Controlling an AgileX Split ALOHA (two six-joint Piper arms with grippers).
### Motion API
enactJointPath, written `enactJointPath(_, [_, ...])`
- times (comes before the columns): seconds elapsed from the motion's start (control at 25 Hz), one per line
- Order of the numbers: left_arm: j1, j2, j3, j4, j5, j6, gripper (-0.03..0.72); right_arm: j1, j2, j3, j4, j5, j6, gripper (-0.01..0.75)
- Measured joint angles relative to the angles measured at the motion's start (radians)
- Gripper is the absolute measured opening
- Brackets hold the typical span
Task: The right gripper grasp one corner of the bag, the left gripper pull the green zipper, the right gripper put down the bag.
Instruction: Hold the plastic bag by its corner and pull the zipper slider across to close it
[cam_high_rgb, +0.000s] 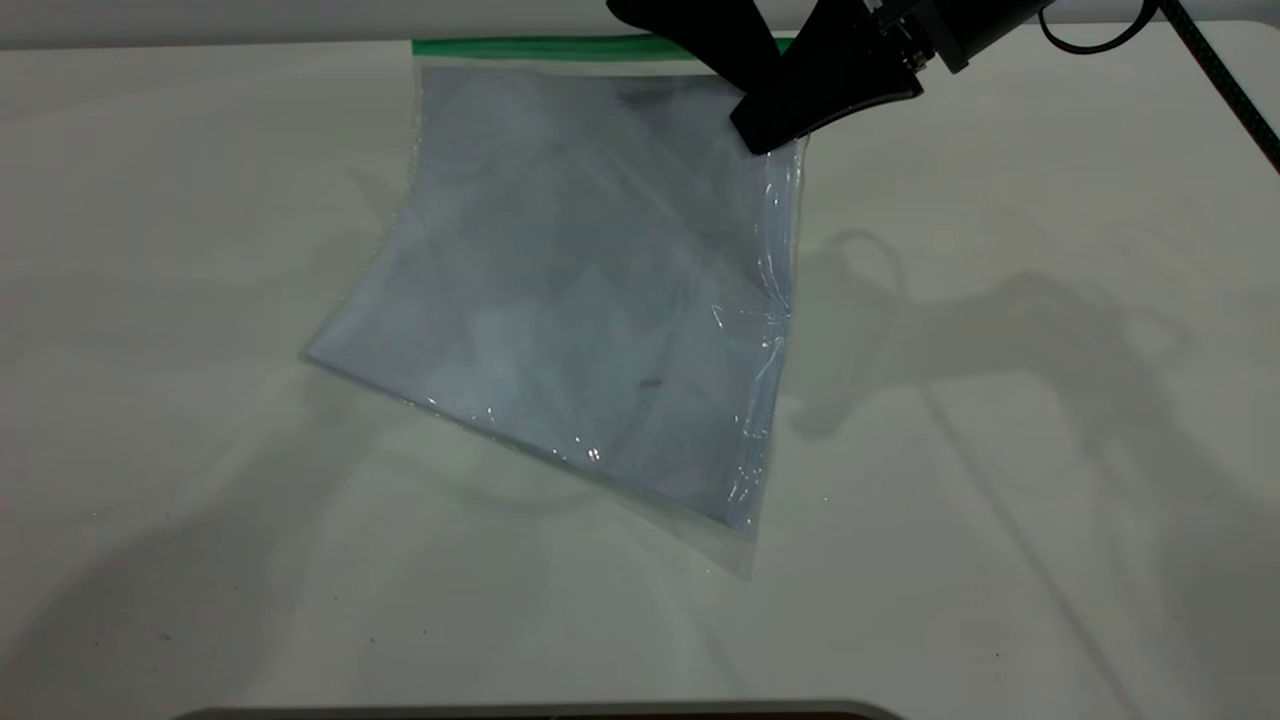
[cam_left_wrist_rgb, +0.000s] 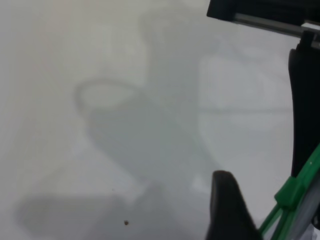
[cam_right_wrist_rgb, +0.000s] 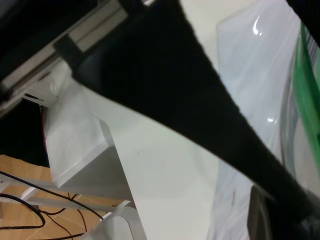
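Note:
The clear bag (cam_high_rgb: 580, 300) with white sheets hangs from its top edge, its lower edge resting on the white table (cam_high_rgb: 1050, 500). The green zipper (cam_high_rgb: 540, 47) runs along that top edge. My right gripper (cam_high_rgb: 765, 130) is shut on the bag's top right corner, which its jaws cover. The right wrist view shows its finger (cam_right_wrist_rgb: 200, 100) lying across the bag (cam_right_wrist_rgb: 260, 75) beside the green strip (cam_right_wrist_rgb: 306, 95). Just left of it, my left gripper (cam_high_rgb: 735, 70) is at the zipper, open. The green slider (cam_left_wrist_rgb: 292, 192) sits a little apart from its fingertip (cam_left_wrist_rgb: 225, 200).
A black cable (cam_high_rgb: 1230, 90) trails off the right arm at the back right. A dark rim (cam_high_rgb: 540, 712) lies along the table's near edge. The right wrist view shows a white block (cam_right_wrist_rgb: 80, 145) past the table edge and wires (cam_right_wrist_rgb: 30, 207) on a wooden floor.

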Motion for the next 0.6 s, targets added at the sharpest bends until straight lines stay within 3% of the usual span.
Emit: enactJointPath(0.6, [-0.001,0.000,0.000,-0.031,-0.009,0.027,0.192,0.000,0.000,0.000,-0.003,-0.014,0.000,0.033])
